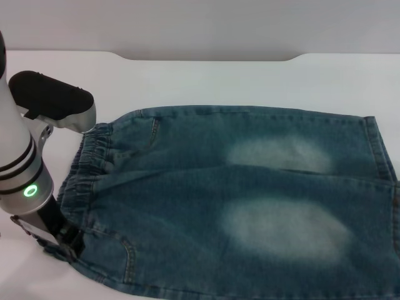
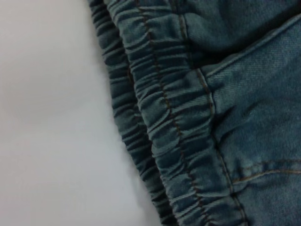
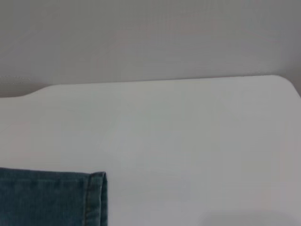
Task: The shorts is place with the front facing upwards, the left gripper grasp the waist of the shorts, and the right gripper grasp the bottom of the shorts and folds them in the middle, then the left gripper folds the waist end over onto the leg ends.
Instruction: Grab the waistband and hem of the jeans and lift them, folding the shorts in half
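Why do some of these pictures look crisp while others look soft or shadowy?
Head view: even light, the shorts sharp, the left arm casting a soft shadow by the waistband. Left wrist view: very close, elastic gathers crisp, bare table featureless. Right wrist view: dim, flat, only a hem corner visible.

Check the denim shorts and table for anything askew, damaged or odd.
Nothing stands out. The blue faded-denim shorts lie flat and front-up on the white table, elastic waistband towards the robot's left. The left claw sits at the waistband's near corner.
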Available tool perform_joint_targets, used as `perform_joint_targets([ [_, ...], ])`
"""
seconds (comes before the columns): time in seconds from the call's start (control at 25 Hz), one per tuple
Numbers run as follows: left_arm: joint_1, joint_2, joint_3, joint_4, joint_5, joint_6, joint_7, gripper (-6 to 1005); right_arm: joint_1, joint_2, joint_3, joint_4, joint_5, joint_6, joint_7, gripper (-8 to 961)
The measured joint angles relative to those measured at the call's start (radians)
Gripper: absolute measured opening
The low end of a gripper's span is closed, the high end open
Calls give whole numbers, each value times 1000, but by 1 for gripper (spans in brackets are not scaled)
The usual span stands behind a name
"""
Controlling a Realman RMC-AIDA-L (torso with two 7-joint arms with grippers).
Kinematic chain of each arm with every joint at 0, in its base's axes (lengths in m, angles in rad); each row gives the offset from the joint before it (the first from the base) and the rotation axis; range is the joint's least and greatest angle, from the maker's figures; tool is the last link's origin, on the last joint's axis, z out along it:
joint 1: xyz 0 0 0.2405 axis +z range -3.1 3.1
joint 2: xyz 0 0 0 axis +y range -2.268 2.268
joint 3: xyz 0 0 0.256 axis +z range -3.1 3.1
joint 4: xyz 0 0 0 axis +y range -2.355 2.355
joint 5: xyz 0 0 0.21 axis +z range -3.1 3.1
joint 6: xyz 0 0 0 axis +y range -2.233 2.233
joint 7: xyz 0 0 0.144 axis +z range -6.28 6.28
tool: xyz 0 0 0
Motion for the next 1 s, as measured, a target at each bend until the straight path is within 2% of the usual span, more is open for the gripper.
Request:
perform_joint_targets([
  [0.08, 1, 0, 5, -3, 1, 4, 1, 565, 0, 0, 0, 9, 0, 1, 1, 642],
  [0.48, 4, 3, 8, 10, 5, 37, 10, 336, -8, 2, -10, 51, 7, 45, 20, 643],
  [0.72, 5, 3, 8, 9, 6, 34, 20, 102, -11, 2, -44, 78, 8, 87, 44, 643],
  [1.0, 6, 4, 7, 0, 8, 34, 33, 26, -13, 2, -128, 80, 9, 118, 91, 643],
])
